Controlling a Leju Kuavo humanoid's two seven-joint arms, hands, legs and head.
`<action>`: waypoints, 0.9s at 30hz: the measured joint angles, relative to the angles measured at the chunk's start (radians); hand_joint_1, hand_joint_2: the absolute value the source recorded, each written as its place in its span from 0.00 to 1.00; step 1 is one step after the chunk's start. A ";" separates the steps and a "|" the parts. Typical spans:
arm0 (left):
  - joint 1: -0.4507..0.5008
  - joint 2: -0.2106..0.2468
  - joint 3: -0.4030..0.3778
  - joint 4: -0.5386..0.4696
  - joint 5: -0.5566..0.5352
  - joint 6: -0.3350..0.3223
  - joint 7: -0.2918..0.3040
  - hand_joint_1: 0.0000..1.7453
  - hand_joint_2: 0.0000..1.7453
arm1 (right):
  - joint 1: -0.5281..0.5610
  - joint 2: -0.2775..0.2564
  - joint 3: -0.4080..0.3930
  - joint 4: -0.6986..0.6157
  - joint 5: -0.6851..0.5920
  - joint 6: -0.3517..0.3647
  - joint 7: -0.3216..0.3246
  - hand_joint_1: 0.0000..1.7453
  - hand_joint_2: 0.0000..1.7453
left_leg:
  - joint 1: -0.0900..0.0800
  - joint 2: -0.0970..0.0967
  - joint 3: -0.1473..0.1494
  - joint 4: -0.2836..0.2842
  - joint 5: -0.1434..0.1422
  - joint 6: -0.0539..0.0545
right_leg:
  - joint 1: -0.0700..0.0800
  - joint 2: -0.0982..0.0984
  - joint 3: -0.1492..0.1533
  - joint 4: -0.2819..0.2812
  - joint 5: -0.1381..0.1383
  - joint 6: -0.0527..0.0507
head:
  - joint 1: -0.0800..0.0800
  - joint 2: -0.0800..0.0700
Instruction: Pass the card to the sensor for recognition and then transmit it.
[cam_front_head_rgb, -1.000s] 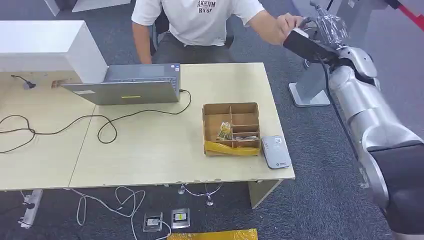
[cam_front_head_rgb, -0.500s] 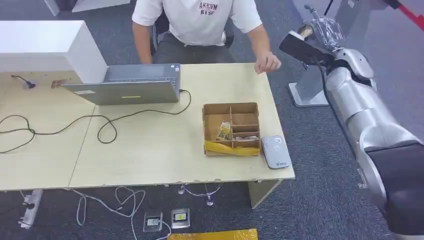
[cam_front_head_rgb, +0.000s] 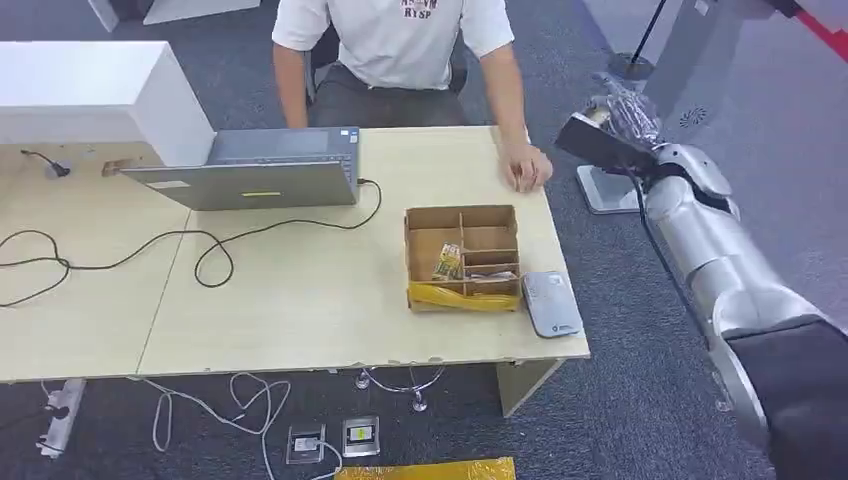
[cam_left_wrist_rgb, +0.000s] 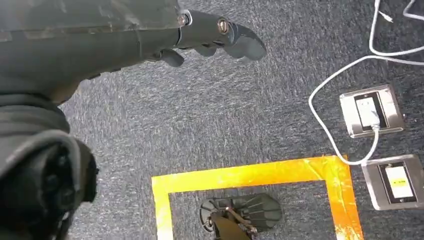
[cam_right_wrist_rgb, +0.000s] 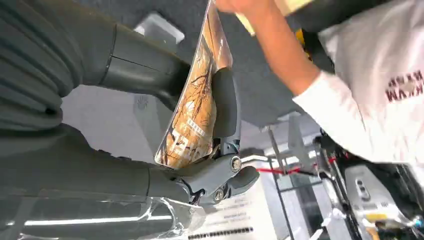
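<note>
My right hand (cam_front_head_rgb: 614, 126) hangs in the air off the table's far right corner and holds a card (cam_front_head_rgb: 599, 115). The right wrist view shows that card (cam_right_wrist_rgb: 194, 112), brown and orange printed, pinched between the thick thumb and a dark finger (cam_right_wrist_rgb: 224, 102). The grey card sensor (cam_front_head_rgb: 552, 303) lies flat near the table's front right edge, well below and to the left of my right hand. My left hand (cam_left_wrist_rgb: 212, 35) hangs over the carpet, fingers loose, holding nothing.
A person (cam_front_head_rgb: 405, 45) sits behind the table, one hand (cam_front_head_rgb: 528, 170) resting near its right edge. A partitioned cardboard box (cam_front_head_rgb: 460, 212) with cards (cam_front_head_rgb: 450, 262) stands beside the sensor. A laptop (cam_front_head_rgb: 262, 170), cables (cam_front_head_rgb: 210, 255) and a white box (cam_front_head_rgb: 90, 90) lie to the left.
The person's hand has left my right hand and dropped to the table. My right hand, keeping the card, has come down and slightly left.
</note>
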 joint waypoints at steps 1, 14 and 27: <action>0.000 0.000 0.000 0.000 0.001 0.000 0.001 0.00 0.00 | 0.007 -0.003 0.001 -0.004 -0.004 0.003 0.000 1.00 1.00 | 0.000 0.000 0.000 0.000 0.000 0.000 | 0.000 0.000 0.000 0.000 0.000 0.000 | 0.000 0.000; 0.003 0.000 0.001 0.000 0.016 0.009 0.005 0.00 0.00 | 0.282 -0.114 0.022 -0.281 -0.077 0.097 0.082 1.00 1.00 | 0.000 0.000 0.000 0.000 0.000 0.000 | 0.000 0.000 0.000 0.000 0.000 0.000 | 0.000 0.000; 0.003 0.000 0.001 0.000 0.016 0.015 0.005 0.00 0.00 | 0.417 -0.148 0.018 -0.406 -0.028 0.101 0.111 1.00 1.00 | 0.000 0.001 0.000 0.000 0.000 -0.001 | 0.000 0.001 0.000 0.000 0.000 0.000 | 0.000 0.000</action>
